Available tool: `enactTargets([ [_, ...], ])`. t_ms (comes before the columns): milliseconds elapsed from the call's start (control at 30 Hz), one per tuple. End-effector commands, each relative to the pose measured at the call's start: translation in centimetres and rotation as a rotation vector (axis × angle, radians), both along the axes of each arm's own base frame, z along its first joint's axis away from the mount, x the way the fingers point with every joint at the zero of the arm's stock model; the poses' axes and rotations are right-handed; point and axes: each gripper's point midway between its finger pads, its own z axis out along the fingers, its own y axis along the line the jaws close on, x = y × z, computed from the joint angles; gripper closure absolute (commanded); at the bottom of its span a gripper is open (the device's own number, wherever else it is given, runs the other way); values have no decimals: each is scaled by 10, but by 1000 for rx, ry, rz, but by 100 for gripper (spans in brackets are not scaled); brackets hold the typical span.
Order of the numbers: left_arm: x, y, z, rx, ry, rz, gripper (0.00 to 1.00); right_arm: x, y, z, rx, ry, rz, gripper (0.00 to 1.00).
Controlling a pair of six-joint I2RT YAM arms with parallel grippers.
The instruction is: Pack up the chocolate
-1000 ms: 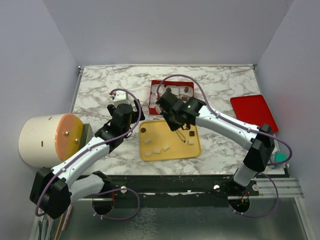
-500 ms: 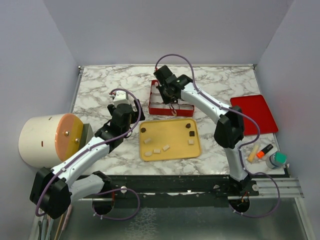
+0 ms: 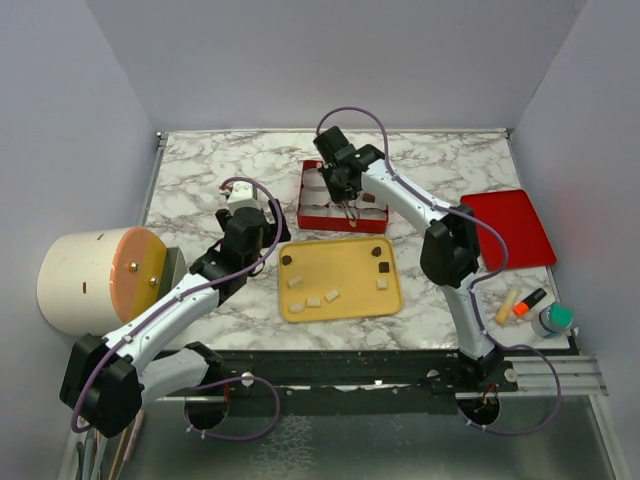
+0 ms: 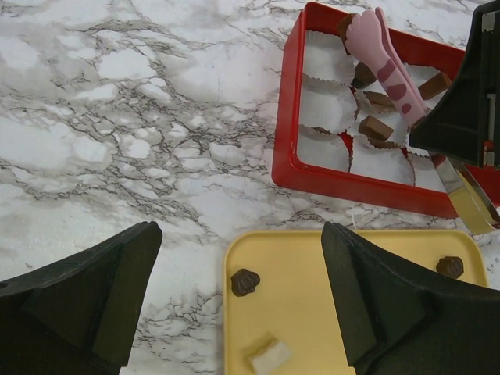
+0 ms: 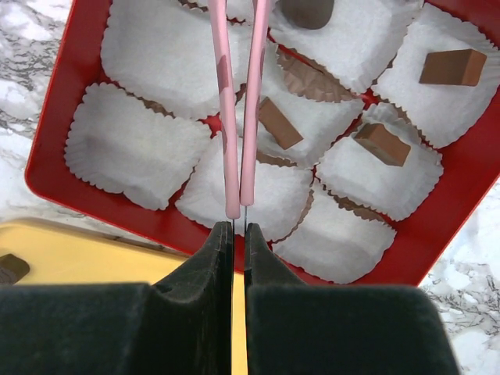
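Evidently the placing step is in hand. From above, the right tool (image 3: 342, 190) hangs over the red rectangular box of white paper cups (image 3: 330, 223), while dark brown chocolate pieces (image 3: 286, 259) lie on the flat yellow tray (image 3: 345, 300) on the marble bench (image 3: 200, 180).

From the left wrist, the left tool (image 4: 238, 234) gapes wide, holding nothing, above the tray's corner. The long pink tweezers (image 4: 387, 66) slant across the cups.

From the right wrist, the right tool is clenched on those tweezers. Their tips run out of frame, so I cannot tell whether they carry anything. One brown block of chocolate (image 5: 279, 123) lies just beside their arm. Next, I judge, comes a loosening of the tweezers, with the tips still over the red box.
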Motion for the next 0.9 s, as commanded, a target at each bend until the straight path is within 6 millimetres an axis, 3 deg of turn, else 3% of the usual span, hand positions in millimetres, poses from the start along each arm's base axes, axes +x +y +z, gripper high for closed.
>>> enactTargets([
  [0,0,-3,-6,-15,12,-14,6,11,3,-5,11,-8,13,95],
  [300,2,-4,-10,-7,19,-11,6,18,11,-12,30,0,32,89],
  [600,3,-4,-11,-5,21,-11,5,20,14,-13,39,5,37,72],
  [867,3,-5,-11,-8,19,-12,5,19,14,-16,43,13,36,65],
])
